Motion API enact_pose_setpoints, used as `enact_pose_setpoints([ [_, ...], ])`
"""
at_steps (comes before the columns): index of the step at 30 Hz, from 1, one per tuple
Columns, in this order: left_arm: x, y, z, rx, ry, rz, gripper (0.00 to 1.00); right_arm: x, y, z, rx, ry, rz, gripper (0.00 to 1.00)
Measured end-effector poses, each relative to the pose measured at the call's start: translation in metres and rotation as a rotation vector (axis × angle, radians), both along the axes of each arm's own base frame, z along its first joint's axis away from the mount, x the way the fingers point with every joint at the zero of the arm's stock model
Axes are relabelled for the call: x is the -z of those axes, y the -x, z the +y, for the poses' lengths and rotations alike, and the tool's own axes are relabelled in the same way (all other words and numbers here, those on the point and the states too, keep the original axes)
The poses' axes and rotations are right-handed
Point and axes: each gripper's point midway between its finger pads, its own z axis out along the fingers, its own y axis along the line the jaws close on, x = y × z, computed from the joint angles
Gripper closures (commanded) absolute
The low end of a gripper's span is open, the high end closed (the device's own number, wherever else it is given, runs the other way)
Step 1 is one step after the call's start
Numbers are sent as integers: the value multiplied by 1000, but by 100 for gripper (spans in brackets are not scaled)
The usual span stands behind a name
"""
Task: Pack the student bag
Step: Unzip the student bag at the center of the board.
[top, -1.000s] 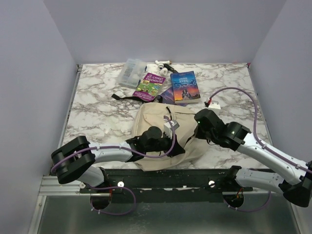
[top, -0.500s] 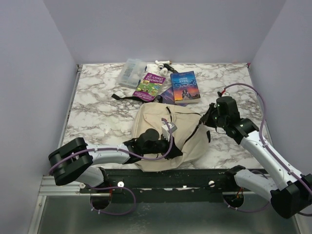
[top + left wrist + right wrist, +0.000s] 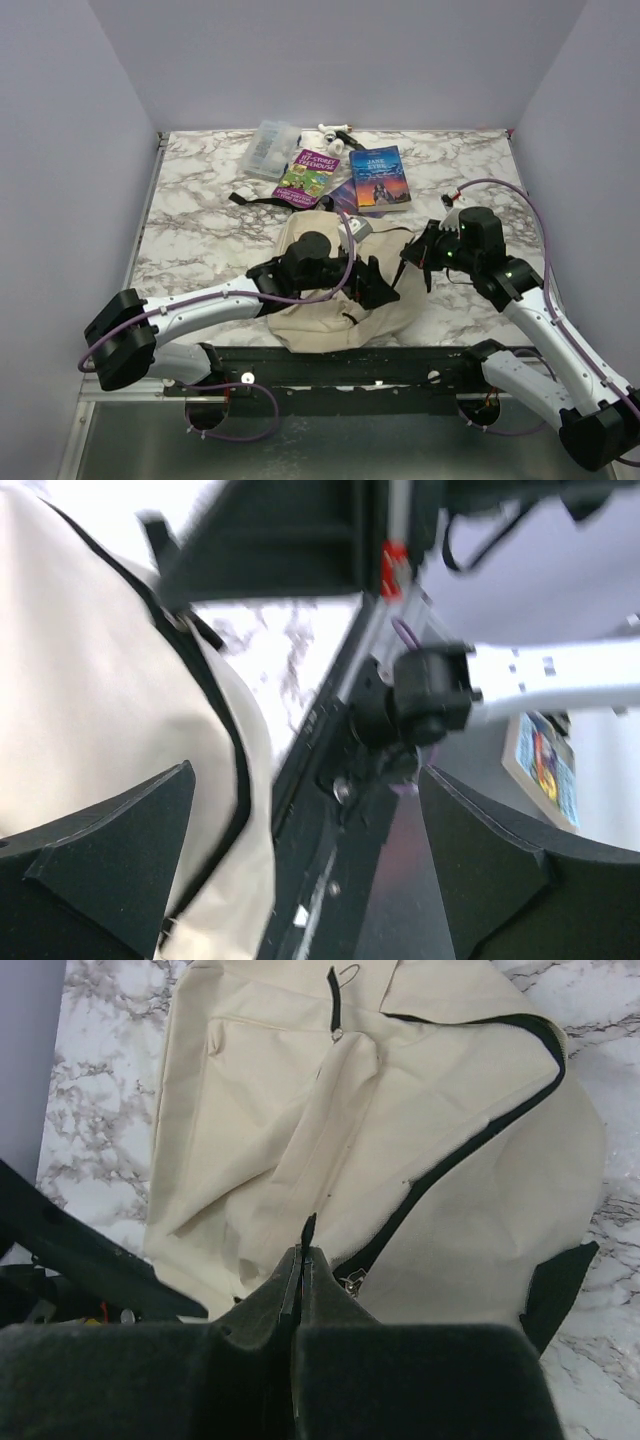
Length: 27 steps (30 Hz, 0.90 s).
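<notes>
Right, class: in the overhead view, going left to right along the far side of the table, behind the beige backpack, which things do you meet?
clear plastic box → purple Treehouse book → blue Jane Eyre book
</notes>
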Motion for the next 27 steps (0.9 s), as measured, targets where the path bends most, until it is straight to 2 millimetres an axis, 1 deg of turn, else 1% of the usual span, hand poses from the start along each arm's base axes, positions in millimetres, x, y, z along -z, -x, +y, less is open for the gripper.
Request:
enact_pose_setpoints([
  [1, -8, -10, -1, -32, 6, -10, 6, -2, 2, 1, -9, -8, -5, 100],
  [3, -17, -28, -3, -83, 5, -24, 9, -4, 4, 3, -20, -16, -6, 100],
  [5, -16, -47, -8, -125, -16, -28, 16, -4, 5, 3, -26, -19, -1, 100],
  [6, -14, -53, -11, -136, -28, -28, 18, -3, 6, 4, -28, -20, 2, 100],
  [8, 3, -63, -15, -152, -75, -12, 25, -3, 7, 4, -34, -22, 6, 100],
  [9, 11, -65, -16, -154, -96, -5, 28, -3, 7, 4, -34, -23, 7, 100],
  [11, 32, -66, -17, -150, -152, 21, 33, -3, 7, 4, -34, -23, 9, 100],
  [12, 39, -66, -17, -148, -172, 31, 39, -3, 7, 4, -33, -24, 10, 100],
  [13, 46, -66, -18, -147, -190, 41, 47, -3, 7, 4, -32, -24, 11, 100],
  [14, 50, -66, -18, -146, -199, 45, 57, -3, 8, 4, -32, -25, 13, 100],
  [15, 54, -66, -18, -144, -208, 51, 64, -3, 8, 4, -30, -25, 16, 100],
  [17, 57, -65, -18, -141, -219, 55, 84, -3, 9, 4, -28, -25, 22, 100],
  [18, 58, -65, -17, -140, -222, 56, 97, -4, 9, 4, -24, -27, 25, 100],
  [19, 58, -65, -17, -138, -223, 54, 100, -4, 9, 3, -18, -27, 26, 100],
  [24, 60, -63, -15, -133, -233, 46, 100, -1, 0, -5, 70, -3, 58, 100],
  [27, 57, -59, -8, -142, -240, 20, 100, 5, -7, -11, 134, 17, 95, 100],
])
